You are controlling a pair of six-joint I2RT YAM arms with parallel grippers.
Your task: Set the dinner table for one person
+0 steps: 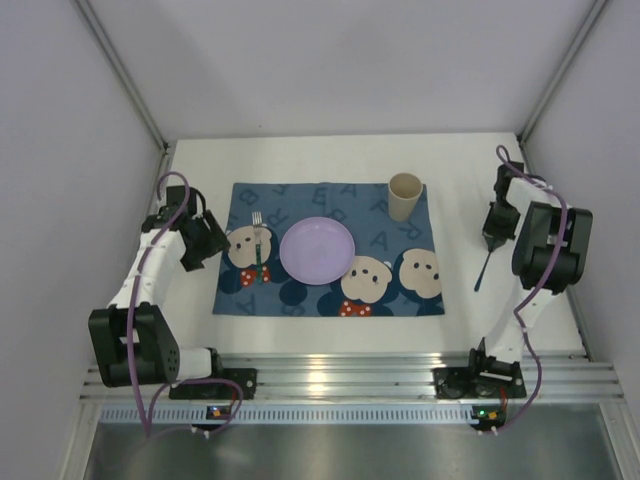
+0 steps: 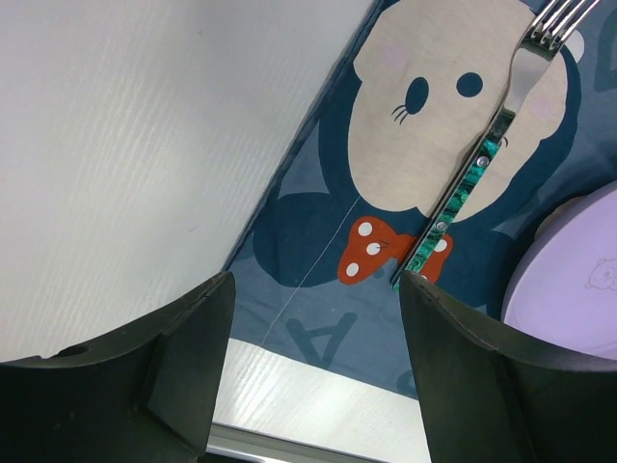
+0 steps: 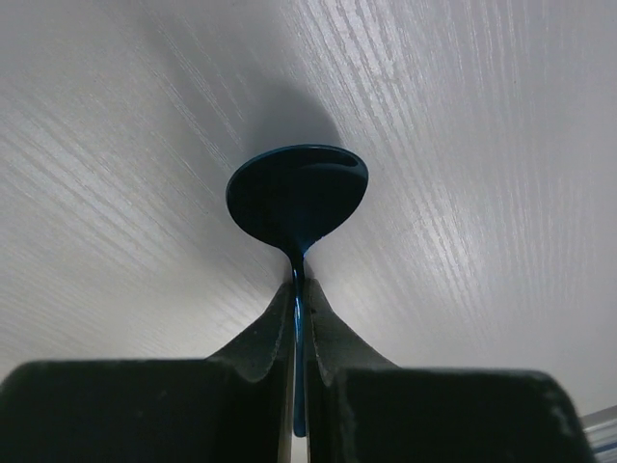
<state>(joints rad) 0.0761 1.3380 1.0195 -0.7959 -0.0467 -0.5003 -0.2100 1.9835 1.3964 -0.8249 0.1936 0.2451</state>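
Observation:
The white dinner table (image 1: 330, 330) holds a blue bear-print mat (image 1: 300, 200). On the mat lie a lilac plate (image 1: 317, 250) in the middle, a fork (image 1: 259, 245) with a green handle to its left, and a beige cup (image 1: 405, 196) at the far right corner. My left gripper (image 1: 215, 240) is open and empty at the mat's left edge, beside the fork (image 2: 482, 164). My right gripper (image 1: 492, 240) is shut on a dark blue spoon (image 1: 482, 270), holding it by the handle over bare table to the right of the mat. The spoon's bowl (image 3: 297, 193) sticks out past the fingertips.
A ribbed aluminium rail (image 1: 340, 380) runs along the near edge, with both arm bases on it. Grey walls close in the left, right and far sides. The plate's rim (image 2: 578, 280) shows at the right of the left wrist view.

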